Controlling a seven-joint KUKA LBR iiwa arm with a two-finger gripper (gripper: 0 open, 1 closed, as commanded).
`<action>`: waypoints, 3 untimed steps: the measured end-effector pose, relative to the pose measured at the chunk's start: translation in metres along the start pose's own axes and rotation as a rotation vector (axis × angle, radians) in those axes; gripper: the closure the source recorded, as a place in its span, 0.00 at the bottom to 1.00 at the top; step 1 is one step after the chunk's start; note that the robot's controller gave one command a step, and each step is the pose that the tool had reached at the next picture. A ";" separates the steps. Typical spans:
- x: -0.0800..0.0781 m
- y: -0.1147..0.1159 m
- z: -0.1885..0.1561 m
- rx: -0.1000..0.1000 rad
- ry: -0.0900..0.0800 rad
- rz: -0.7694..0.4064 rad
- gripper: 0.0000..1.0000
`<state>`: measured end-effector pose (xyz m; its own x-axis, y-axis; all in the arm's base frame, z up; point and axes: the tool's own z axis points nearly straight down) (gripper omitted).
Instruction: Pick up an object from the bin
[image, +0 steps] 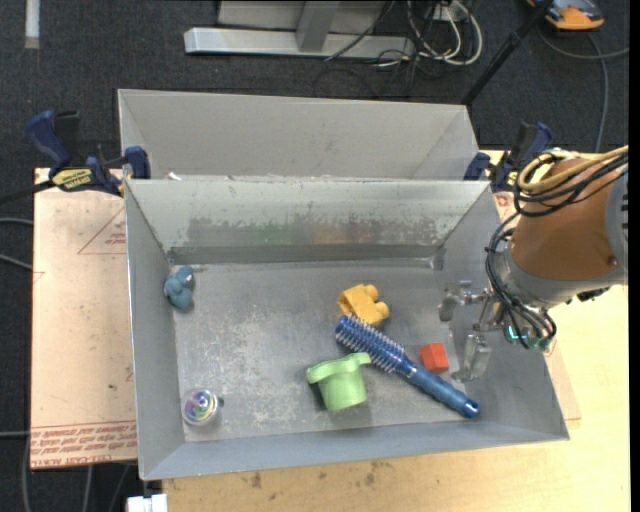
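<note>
My gripper (462, 335) hangs at the right side of the bin, open, with nothing between its fingers. A small orange block (433, 356) lies on the floor just left of the lower fingertip (472, 364), close to it but apart. A blue hairbrush (400, 361) lies slanted beside the block, its handle end (458, 399) below the gripper and its bristle head toward the bin's middle. A green plastic cup-shaped piece (340, 383) rests against the brush head on the left.
A yellow lumpy toy (363, 302) sits just above the brush head. A small blue figure (180, 288) lies at the far left near the back wall, and a round shiny knob (200, 406) in the front left corner. The arm's orange cover stands over the right rim.
</note>
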<state>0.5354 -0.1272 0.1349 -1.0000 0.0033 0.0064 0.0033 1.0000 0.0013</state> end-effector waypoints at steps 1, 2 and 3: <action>0.054 0.054 0.065 0.000 -0.021 0.029 0.00; 0.056 0.052 0.065 0.001 -0.009 0.030 1.00; -0.025 0.094 0.064 -0.001 -0.015 0.008 1.00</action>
<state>0.5606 -0.0335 0.0713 -0.9999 0.0114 -0.0086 0.0114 0.9999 0.0023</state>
